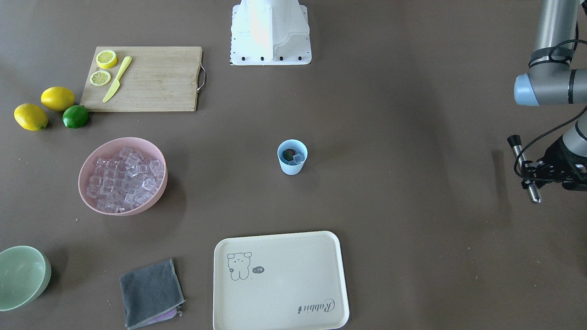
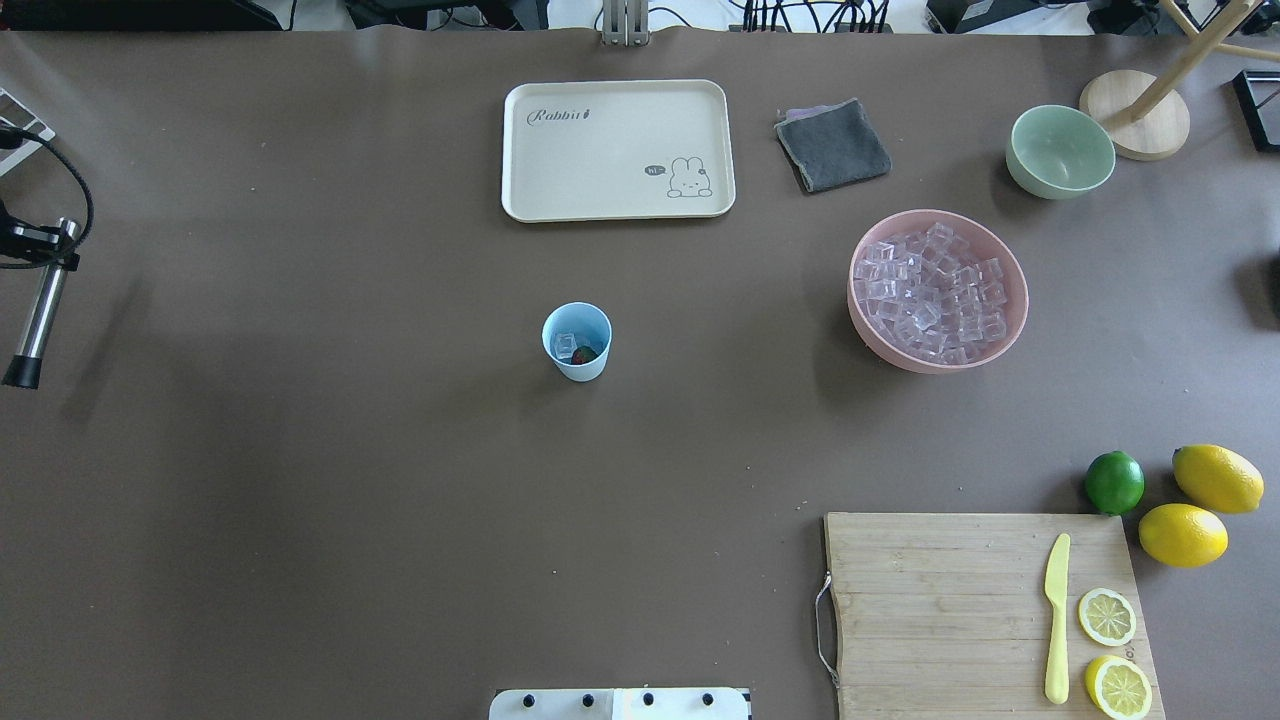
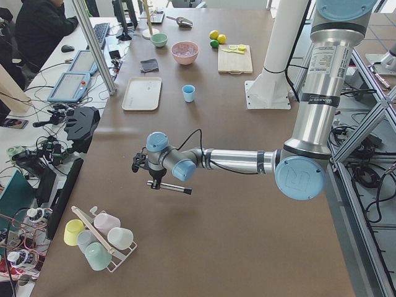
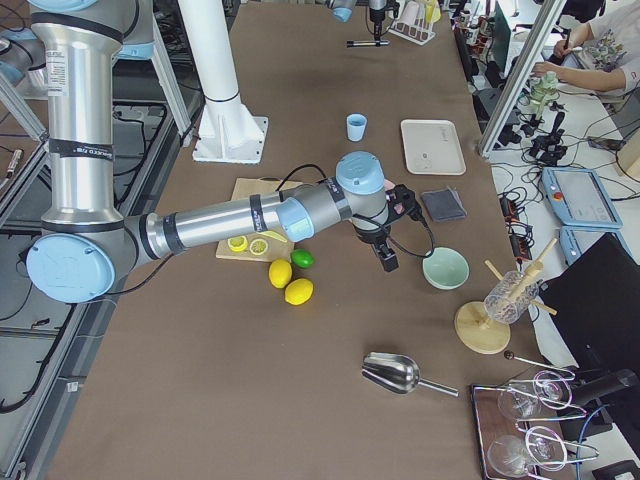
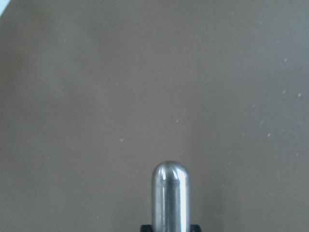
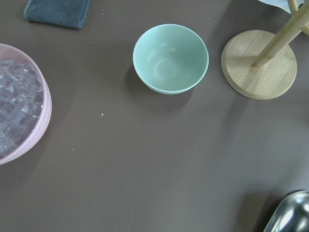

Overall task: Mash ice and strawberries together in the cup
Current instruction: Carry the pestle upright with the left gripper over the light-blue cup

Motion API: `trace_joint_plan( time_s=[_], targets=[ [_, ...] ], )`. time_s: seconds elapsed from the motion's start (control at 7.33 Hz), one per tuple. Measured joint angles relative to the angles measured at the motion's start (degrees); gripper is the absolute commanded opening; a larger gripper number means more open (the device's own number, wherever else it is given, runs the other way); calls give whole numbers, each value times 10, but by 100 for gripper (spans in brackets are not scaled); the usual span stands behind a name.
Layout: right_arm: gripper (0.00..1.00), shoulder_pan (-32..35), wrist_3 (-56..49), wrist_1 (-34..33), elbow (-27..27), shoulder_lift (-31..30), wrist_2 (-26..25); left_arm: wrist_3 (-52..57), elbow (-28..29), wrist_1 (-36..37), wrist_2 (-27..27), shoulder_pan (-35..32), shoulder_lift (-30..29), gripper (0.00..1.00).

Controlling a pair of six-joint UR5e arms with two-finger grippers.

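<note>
As seen from overhead, brown worktop (image 2: 300, 500) beneath everything. Left arm (image 3: 235, 159) stretched low over the left end, well apart from the other things. Left hand (image 1: 532, 173) clenched on a steel rod (image 2: 38, 310), black tip toward the robot, rounded steel end at the bottom of the left wrist view. Right arm (image 4: 230, 225) reaching over the right end, right hand (image 4: 385, 250) up near the green bowl (image 2: 1060, 150). It is empty; open or clenched, cannot tell.

Wooden cutting board (image 2: 940, 600) on the right near the robot, carrying a yellow knife (image 2: 1056, 620) and two lemon halves (image 2: 1106, 616). Cream tray (image 2: 600, 150) at the far edge, about the middle. Pink bowl (image 2: 940, 362) right of centre, heaped with ice cubes (image 2: 930, 290). Green bowl beyond it, grey cloth (image 2: 832, 145) lying between that bowl and the tray. Two whole lemons (image 2: 1182, 534) and a lime (image 2: 1114, 482) just beside the board's far right corner.

Light-blue cup (image 2: 578, 368) upright in the middle of the worktop, well apart from both hands. Inside it, clear ice (image 2: 564, 346) right beside the strawberry (image 2: 586, 354), tiny, red and green.
</note>
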Motion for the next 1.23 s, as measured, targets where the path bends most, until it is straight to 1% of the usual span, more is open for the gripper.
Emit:
trace_joint_plan(
  time_s=[0.27, 0.41, 0.55, 0.68, 0.82, 0.95, 1.09, 1.23],
  targets=[
    [99, 0, -1, -6, -5, 8, 6, -93, -50, 1, 20, 18, -76, 0],
    [99, 0, -1, -15, -5, 15, 14, -145, -85, 2, 42, 37, -111, 0],
    [99, -1, -1, -38, -6, 22, 22, -203, -129, 7, 83, 65, -138, 0],
    [99, -4, -1, -64, -9, 27, 20, -245, -163, 12, 145, 102, -159, 0],
    [99, -10, -1, -87, -15, 34, 11, -268, -188, 14, 219, 150, -178, 0],
    [99, -16, 0, -112, -24, 42, 1, -281, -206, 14, 304, 208, -198, 0],
    [99, -19, 7, -132, -31, 49, -8, -285, -216, 13, 375, 253, -220, 0],
    [99, -20, 23, -143, -35, 52, -21, -285, -225, 13, 429, 280, -234, 0]
  ],
)
